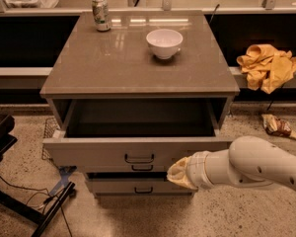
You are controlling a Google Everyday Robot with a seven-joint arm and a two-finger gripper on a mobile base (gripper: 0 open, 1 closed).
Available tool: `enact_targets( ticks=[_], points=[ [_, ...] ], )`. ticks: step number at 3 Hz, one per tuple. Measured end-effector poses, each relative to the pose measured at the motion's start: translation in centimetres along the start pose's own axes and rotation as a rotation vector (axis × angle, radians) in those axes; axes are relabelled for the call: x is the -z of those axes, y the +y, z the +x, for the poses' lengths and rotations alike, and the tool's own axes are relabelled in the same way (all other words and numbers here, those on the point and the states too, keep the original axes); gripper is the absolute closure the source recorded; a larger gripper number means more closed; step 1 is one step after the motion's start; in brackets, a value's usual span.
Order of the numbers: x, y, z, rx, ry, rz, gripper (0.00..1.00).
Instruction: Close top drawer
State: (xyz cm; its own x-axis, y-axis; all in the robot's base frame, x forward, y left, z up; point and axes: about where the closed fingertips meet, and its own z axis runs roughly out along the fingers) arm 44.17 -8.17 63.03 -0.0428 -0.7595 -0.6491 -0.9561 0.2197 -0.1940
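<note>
A grey-brown cabinet (113,68) stands on a speckled floor (227,216), seen from above and in front. The top drawer (89,153) juts a short way out of it, its dark inside open to view and its tall front panel facing the camera, with a small dark loop handle (139,158) at the middle. The gripper (178,174), a tan tip on a white arm (256,164) reaching in from the right, sits at the panel's lower right, beside the handle. Whether it touches the panel cannot be told, but it is pressed together. On the cabinet stand a white bowl (164,42) and a can (101,14).
</note>
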Motion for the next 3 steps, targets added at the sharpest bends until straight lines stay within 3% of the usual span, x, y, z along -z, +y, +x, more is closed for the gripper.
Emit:
enact_targets(
  ticks=[1,2,3],
  points=[
    [-0.2,-0.6,0.1,0.0,-0.004,0.005,1.0],
    [-1.2,-4.8,0.6,-0.002,-0.035,0.038,1.0],
    [-2.0,-7.7,1.4,-0.002,-0.043,0.042,1.0]
  ],
)
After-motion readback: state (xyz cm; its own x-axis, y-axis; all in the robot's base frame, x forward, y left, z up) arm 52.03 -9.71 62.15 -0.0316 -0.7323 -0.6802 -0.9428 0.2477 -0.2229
